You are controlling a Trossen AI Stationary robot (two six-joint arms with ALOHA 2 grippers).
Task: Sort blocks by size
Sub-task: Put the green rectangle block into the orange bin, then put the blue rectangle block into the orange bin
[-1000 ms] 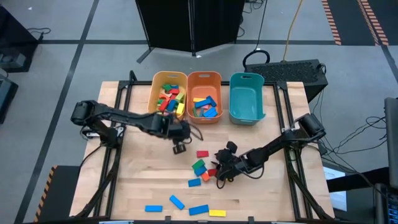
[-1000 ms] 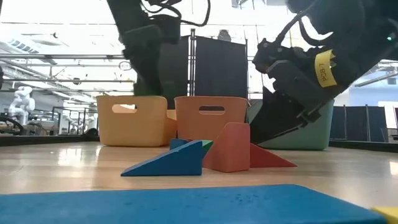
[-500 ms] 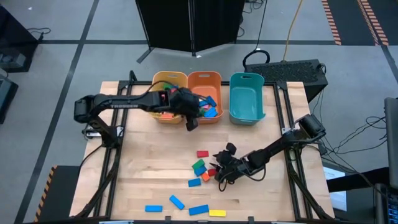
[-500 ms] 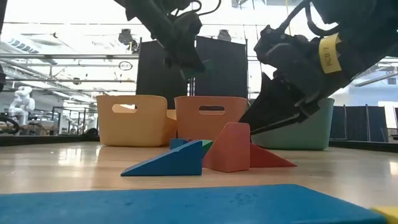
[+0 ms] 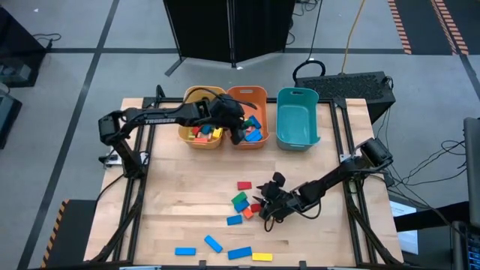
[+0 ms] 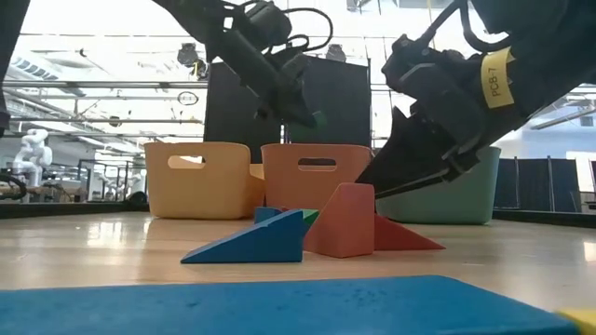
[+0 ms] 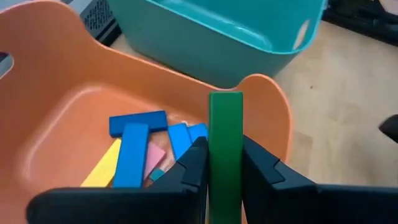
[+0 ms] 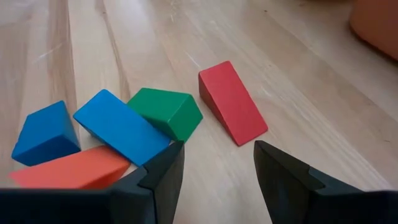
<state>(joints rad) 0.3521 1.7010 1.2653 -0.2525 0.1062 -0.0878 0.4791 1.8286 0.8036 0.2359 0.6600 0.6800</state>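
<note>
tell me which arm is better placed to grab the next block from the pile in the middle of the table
The right. Its open gripper hangs low right beside the pile, by the red wedge and green block. The left gripper is over the orange bin, shut on a green bar.

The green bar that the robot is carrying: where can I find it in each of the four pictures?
High view: partly visible beside the left end effector, above the orange bin.
Low view: only its tip shows, above the orange bin.
Left wrist view: green bar upright between the dark fingers, over the orange bin.
Right wrist view: not in it.
Shared landmark: the orange bin.
</note>
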